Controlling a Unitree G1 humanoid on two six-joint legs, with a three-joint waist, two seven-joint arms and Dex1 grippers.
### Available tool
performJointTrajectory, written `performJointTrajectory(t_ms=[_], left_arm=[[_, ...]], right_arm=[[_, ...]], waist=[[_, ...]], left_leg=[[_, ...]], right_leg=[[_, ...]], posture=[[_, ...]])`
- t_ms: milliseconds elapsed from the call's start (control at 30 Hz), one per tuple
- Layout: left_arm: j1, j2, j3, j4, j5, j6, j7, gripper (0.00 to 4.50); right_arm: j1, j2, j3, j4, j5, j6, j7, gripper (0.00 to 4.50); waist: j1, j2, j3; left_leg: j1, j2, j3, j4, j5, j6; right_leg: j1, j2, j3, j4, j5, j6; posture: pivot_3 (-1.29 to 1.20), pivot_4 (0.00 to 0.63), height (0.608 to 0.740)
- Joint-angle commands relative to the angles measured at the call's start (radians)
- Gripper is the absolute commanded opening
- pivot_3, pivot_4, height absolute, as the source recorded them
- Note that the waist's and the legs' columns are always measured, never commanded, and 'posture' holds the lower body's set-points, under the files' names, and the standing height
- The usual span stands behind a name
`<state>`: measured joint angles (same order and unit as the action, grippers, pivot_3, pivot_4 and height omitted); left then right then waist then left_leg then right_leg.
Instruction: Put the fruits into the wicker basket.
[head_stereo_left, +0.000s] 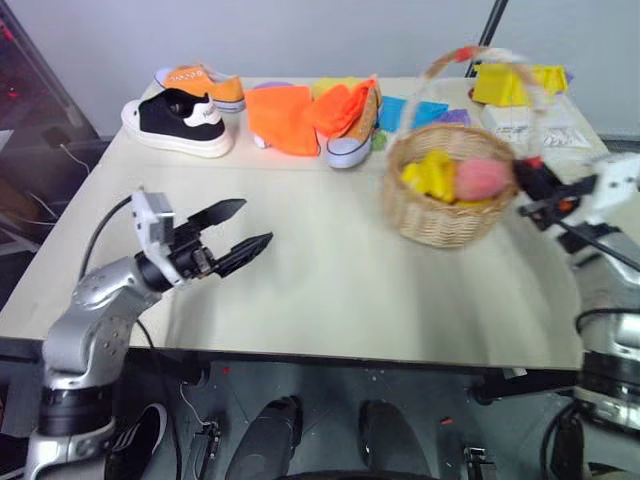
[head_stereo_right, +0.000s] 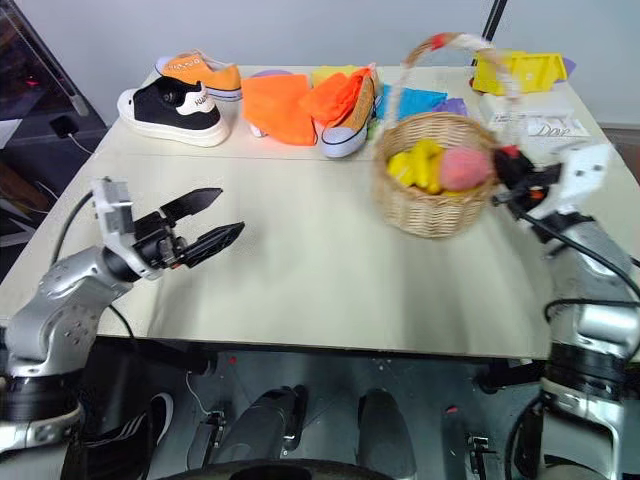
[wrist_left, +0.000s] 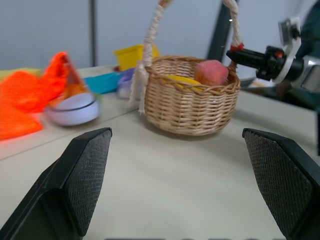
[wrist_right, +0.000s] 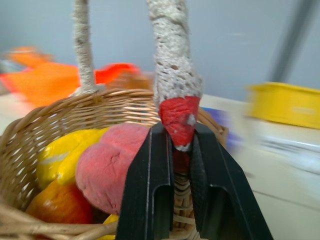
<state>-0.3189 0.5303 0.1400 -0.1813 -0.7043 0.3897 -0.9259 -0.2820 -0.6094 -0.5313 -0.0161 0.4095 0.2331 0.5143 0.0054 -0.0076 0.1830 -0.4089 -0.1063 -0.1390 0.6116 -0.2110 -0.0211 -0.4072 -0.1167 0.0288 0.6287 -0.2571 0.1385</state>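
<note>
Left eye view: the wicker basket (head_stereo_left: 443, 200) is being moved by its handle over the right half of the desk (head_stereo_left: 330, 280), already holding the yellow banana (head_stereo_left: 430, 172) and the pink-red peach (head_stereo_left: 483, 178). The right gripper (head_stereo_left: 527, 180) reaches level from the right to the basket's rim, at the foot of the arched handle. The left gripper (head_stereo_left: 243, 232) hovers over the near left of the desk with its jaws spread wide and nothing between them, forearm bent and pointing toward the basket. Shoes and an orange cloth (head_stereo_left: 285, 118) lie along the far edge. Left wrist view: the two black fingers (wrist_left: 82, 175) stand far apart, framing the basket, which is well apart from them. Right wrist view: the right gripper's jaws are closed tight on the red-wrapped end of the handle (wrist_right: 179, 117), just above the rim, with the peach and banana just behind. The wicker looks light and stiff but springy; the peach seems soft and bruisable, so I judge the handle's wrapped base the safest hold.
</note>
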Motion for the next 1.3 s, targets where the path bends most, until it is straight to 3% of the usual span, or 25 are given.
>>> performJointTrajectory(t_ms=[33,233,533,667,833,1100,1300], left_arm=[[-0.077,-0.025,-0.074,0.066,0.031,-0.024,-0.083,4.50],[-0.177,-0.090,-0.154,0.140,0.051,-0.025,-0.167,4.50],[-0.169,-0.109,-0.151,0.148,0.084,-0.046,-0.180,4.50],[-0.158,-0.108,-0.143,0.143,0.087,-0.047,-0.177,4.50],[-0.143,-0.111,-0.139,0.132,0.086,-0.050,-0.169,4.50],[-0.086,-0.096,-0.103,0.127,0.102,-0.077,-0.134,4.50],[-0.046,-0.095,-0.023,0.172,0.182,-0.130,0.043,4.50]], right_arm=[[0.053,-0.011,-0.116,-0.059,-0.017,-0.065,-0.079,0.04],[0.114,0.036,-0.177,-0.076,-0.029,-0.103,-0.200,0.04],[0.144,0.142,-0.110,-0.099,-0.046,-0.092,-0.312,0.04],[0.148,0.143,-0.110,-0.081,-0.021,-0.099,-0.301,1.78],[0.171,0.132,-0.123,-0.112,-0.013,-0.083,-0.310,4.44],[0.389,0.315,-0.125,-0.488,-0.006,-0.129,-0.418,4.48],[0.446,0.392,0.199,-0.587,-0.092,-0.152,-0.327,4.48]], waist=[[-0.001,0.000,0.000],[-0.020,0.000,0.000],[-0.022,0.002,-0.001],[-0.019,0.002,-0.001],[-0.017,0.002,-0.001],[-0.017,0.004,-0.002],[-0.025,0.005,-0.003]], left_leg=[[0.000,0.000,0.000,0.000,0.000,0.000],[0.000,0.000,0.001,0.001,0.000,0.000],[0.001,0.000,0.001,0.002,0.000,0.000],[0.001,0.000,0.001,0.002,0.000,0.000],[0.001,0.000,0.001,0.002,0.000,0.000],[0.001,0.000,-0.001,0.001,0.000,0.000],[0.003,0.000,0.000,0.001,0.000,0.000]], right_leg=[[0.000,0.000,0.000,0.000,0.000,0.000],[0.000,0.000,0.001,0.001,0.000,0.000],[0.001,0.000,0.002,0.001,0.000,0.000],[0.001,0.000,0.002,0.001,0.000,0.000],[0.002,0.000,0.002,0.001,0.000,0.000],[0.001,0.000,0.002,0.001,0.000,0.001],[0.001,0.001,0.003,0.002,-0.001,0.000]], posture=[[0.00,0.150,0.740],[0.00,0.150,0.740],[0.00,0.150,0.740],[0.00,0.150,0.740],[0.00,0.150,0.740],[0.00,0.150,0.740],[0.00,0.150,0.740]])
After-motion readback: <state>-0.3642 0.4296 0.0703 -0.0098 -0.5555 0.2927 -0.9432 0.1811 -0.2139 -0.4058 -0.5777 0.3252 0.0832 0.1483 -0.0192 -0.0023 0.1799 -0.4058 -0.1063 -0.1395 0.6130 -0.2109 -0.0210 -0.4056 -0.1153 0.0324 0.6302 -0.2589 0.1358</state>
